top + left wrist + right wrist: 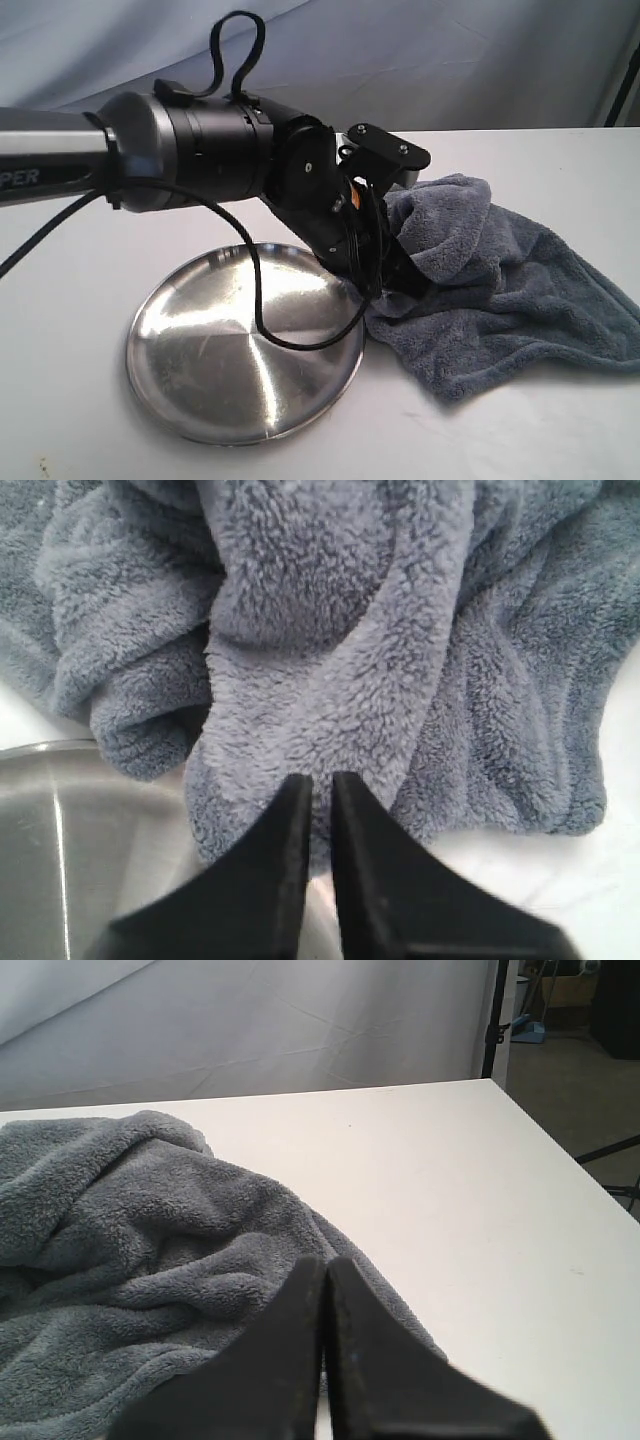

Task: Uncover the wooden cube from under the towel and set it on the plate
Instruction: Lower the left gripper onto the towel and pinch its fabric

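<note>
Since the plate (190,390) lies nearest with nothing on it, the job is plainly at its opening step: getting the cloth off. Just beyond the plate's far rim, the left gripper (320,778) sits at the near edge of the towel (330,630), its arm slanting over the plate. Its two black fingers stand almost together with only a thin slit between them. A ridge of plush runs right into the tips, so I judge it has a pinch of towel, though the hold looks shallow. Behind that, the towel is humped up high on the white table (470,1180) and spreads flatter toward the right. The wooden cube shows in no view; my guess is that it sits under that hump. The right gripper (322,1260) hangs off the towel on its near side, fingers pressed together on nothing.

To do this well, lift before dragging and peel the cloth toward open table rather than over the plate. Go slowly, so a thin pinch does not slip and the block is not tipped or carried off in a fold
</note>
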Controlling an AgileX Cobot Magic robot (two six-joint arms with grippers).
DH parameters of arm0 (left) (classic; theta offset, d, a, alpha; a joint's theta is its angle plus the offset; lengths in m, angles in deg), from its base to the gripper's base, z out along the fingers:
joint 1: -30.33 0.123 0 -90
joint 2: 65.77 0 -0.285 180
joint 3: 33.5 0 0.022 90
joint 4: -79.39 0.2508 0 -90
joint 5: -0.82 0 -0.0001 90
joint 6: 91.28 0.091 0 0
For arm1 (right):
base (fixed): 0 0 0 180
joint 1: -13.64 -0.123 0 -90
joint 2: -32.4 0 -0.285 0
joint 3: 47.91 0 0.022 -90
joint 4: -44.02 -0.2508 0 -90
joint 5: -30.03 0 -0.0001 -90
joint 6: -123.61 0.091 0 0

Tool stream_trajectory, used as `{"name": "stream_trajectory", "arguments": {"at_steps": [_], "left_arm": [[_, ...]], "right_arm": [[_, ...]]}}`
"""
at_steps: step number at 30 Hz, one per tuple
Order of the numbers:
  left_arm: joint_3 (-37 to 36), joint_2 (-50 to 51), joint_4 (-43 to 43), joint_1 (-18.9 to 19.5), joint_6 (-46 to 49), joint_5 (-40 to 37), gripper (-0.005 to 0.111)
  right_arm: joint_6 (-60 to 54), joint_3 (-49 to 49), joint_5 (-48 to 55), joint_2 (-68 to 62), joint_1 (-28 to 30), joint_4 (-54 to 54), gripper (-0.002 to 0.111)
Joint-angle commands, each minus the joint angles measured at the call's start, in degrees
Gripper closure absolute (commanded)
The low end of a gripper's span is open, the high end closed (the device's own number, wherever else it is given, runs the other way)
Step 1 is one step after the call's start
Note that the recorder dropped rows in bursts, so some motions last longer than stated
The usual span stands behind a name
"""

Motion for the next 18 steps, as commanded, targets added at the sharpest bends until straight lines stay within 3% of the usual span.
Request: {"name": "stream_trajectory", "arguments": {"at_steps": [1,3,7,15,18], "left_arm": [[-0.31,2.28,0.44,-0.11,0.28,2.2,0.068],[-0.31,2.28,0.44,-0.11,0.28,2.32,0.044],[-0.31,2.83,0.44,-0.11,0.28,3.48,0.027],[-0.31,2.98,0.44,-0.11,0.28,3.71,0.027],[-0.31,2.98,0.44,-0.11,0.28,3.12,0.032]], "right_arm": [[-0.3,-0.22,0.0,0.22,-0.08,-0.26,0.108],[-0.3,-0.22,0.0,0.22,-0.08,-0.26,0.108],[-0.3,-0.22,0.0,0.22,-0.08,-0.26,0.108],[-0.3,-0.22,0.0,0.22,-0.08,-0.26,0.108],[-0.3,-0.22,0.0,0.22,-0.08,-0.26,0.108]]}}
